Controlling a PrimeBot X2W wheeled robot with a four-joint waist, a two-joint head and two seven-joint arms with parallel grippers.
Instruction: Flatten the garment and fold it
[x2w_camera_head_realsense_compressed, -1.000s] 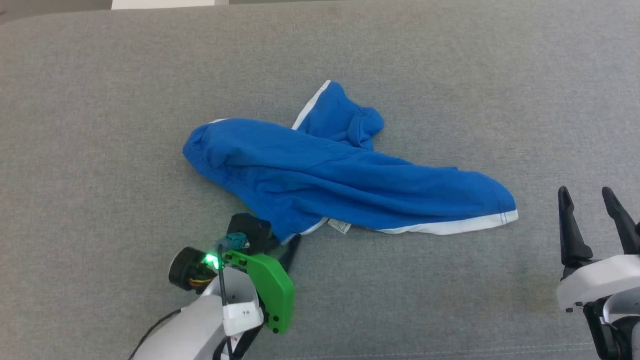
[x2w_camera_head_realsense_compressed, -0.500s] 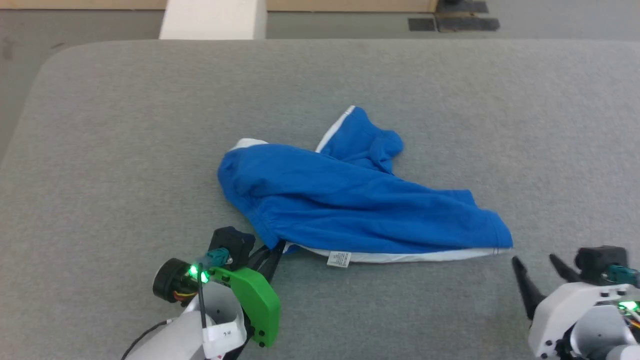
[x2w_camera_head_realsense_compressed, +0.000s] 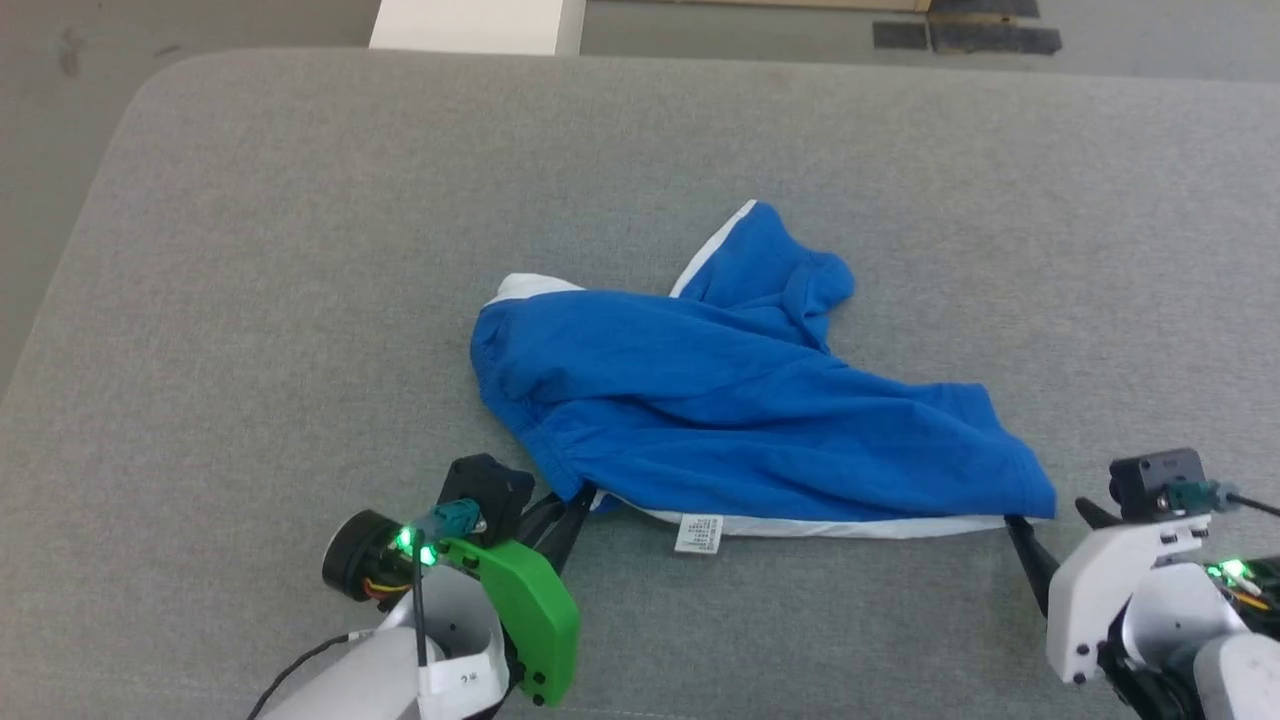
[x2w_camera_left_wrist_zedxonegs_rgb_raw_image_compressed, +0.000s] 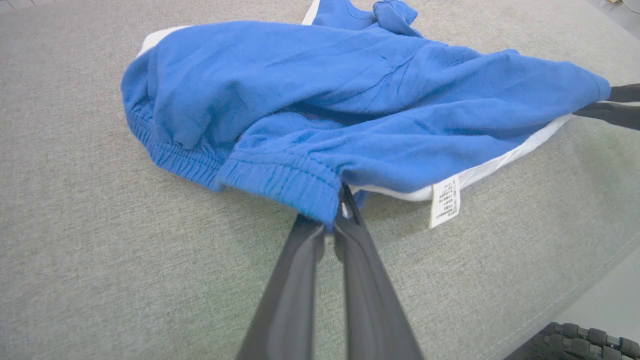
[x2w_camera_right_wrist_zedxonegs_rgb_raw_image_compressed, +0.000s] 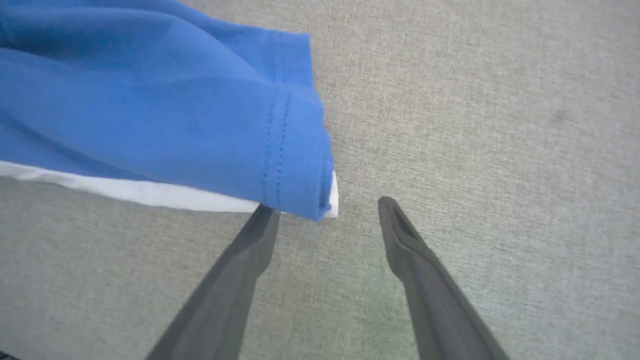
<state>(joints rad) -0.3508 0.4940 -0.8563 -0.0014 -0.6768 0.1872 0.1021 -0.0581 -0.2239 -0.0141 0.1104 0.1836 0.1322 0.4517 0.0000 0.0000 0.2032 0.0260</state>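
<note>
On the grey fabric-covered tabletop (x2w_camera_head_realsense_compressed: 250, 300), the blue athletic shorts (x2w_camera_head_realsense_compressed: 740, 420) lie crumpled near the middle, a little toward the robot's side, resting straight on the cloth surface and not in any basket or bin. The left end effector (x2w_camera_head_realsense_compressed: 570, 505) is pinched tight on the elastic waistband (x2w_camera_left_wrist_zedxonegs_rgb_raw_image_compressed: 280, 180) at the garment's near left corner, with only a small bite of gathered fabric between its fingertips. The right end effector (x2w_camera_right_wrist_zedxonegs_rgb_raw_image_compressed: 327, 206) stands wide apart at the opposite corner. One fingertip touches the white hem (x2w_camera_head_realsense_compressed: 850, 525) and the other is clear of it, and the hem corner sits about midway between them, ungripped. A small white tag (x2w_camera_head_realsense_compressed: 698, 533) hangs out along the near edge, between the two arms.

Several things could go wrong from here. Although the corner lies about midway between the fingers, closing could catch a single layer or nothing at all. The touching fingertip could also push the hem away or roll it under. If the arms then pull apart to flatten, the shallow hold on the waistband looks likely to slip. A one-layer grip on the right would probably leave the lower layer bunched. The far leg (x2w_camera_head_realsense_compressed: 770, 265) is folded over on itself and may drag along creased. A pull toward the robot also risks sliding cloth over the tabletop's near edge.
</note>
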